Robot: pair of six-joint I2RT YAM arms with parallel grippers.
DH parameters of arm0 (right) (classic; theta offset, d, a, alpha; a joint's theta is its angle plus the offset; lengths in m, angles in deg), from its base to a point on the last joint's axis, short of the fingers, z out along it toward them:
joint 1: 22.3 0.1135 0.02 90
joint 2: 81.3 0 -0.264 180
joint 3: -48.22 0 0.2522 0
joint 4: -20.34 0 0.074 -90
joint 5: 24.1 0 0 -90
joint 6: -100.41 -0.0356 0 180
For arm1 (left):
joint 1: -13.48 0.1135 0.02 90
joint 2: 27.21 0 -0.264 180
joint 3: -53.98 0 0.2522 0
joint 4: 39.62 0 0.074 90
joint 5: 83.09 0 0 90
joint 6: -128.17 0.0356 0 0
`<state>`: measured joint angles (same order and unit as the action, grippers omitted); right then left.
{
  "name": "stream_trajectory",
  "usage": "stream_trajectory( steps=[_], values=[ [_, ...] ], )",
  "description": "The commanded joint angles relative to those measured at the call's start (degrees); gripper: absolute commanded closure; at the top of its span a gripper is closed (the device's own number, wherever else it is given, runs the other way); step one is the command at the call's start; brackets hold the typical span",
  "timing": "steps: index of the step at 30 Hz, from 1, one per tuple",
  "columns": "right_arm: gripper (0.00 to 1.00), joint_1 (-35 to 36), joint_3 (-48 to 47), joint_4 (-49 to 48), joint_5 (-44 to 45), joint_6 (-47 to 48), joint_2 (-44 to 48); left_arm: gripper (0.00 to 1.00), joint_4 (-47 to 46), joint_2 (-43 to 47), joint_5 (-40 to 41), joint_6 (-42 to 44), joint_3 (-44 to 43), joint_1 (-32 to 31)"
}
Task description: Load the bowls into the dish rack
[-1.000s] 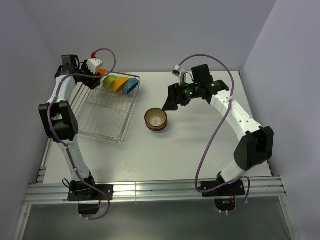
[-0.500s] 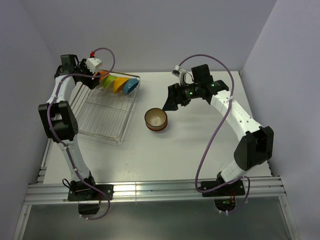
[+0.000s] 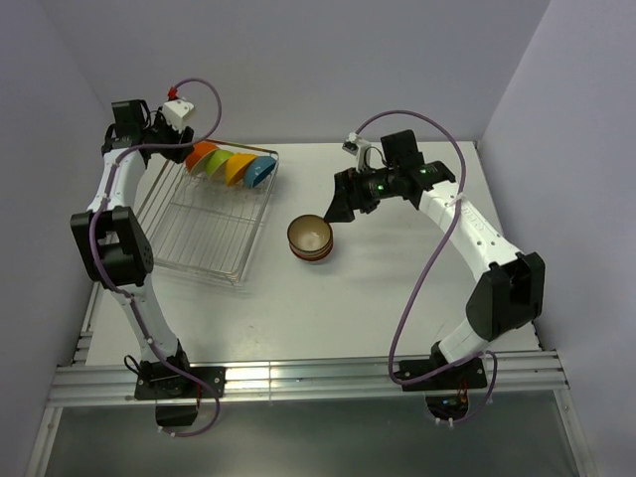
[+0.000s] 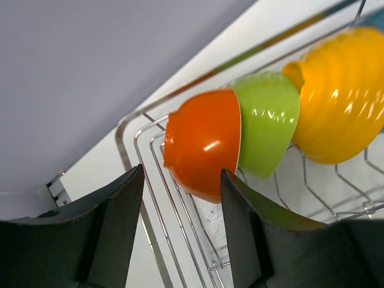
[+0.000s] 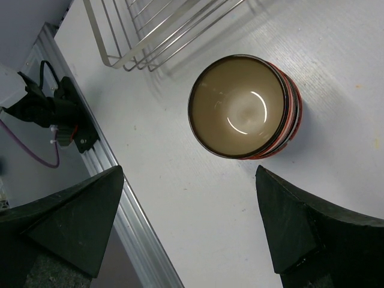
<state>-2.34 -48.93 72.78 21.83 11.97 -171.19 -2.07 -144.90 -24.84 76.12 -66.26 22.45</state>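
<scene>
The rack's (image 3: 204, 238) far end holds four bowls (image 3: 231, 165); left gripper (image 4: 180, 177) parted, empty. Open right gripper (image 5: 189, 174) hovers over stack (image 3: 310, 238), to grasp next.

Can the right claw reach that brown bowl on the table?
Probably yes. The right claw hangs open close to the brown bowl, and nothing lies between them. The dish rack sits off to one side, out of the way.

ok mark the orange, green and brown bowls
orange bowl (image 4: 201, 144), left wrist view, outer side
green bowl (image 4: 270, 120), left wrist view, outer side
brown bowl (image 5: 237, 107), right wrist view, inner floor
</scene>
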Motion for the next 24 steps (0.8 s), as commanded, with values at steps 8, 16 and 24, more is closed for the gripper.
stream_trajectory(
  steps=[8, 16, 24],
  values=[
    [0.02, -0.37, 1.13, 0.08, -0.13, 0.99, 2.79, 0.38, -5.15, 3.26, -3.23, -7.01, 1.44, -0.01],
    [0.03, -0.37, 1.92, -0.79, -0.92, 0.90, 0.33, 0.40, -7.01, -3.58, 0.10, -11.67, -1.27, -0.80],
    [0.03, -0.37, 3.06, -1.14, -1.28, 0.81, -0.64, 0.41, -2.26, -9.05, 7.48, -11.41, -2.69, -2.64]
  ],
)
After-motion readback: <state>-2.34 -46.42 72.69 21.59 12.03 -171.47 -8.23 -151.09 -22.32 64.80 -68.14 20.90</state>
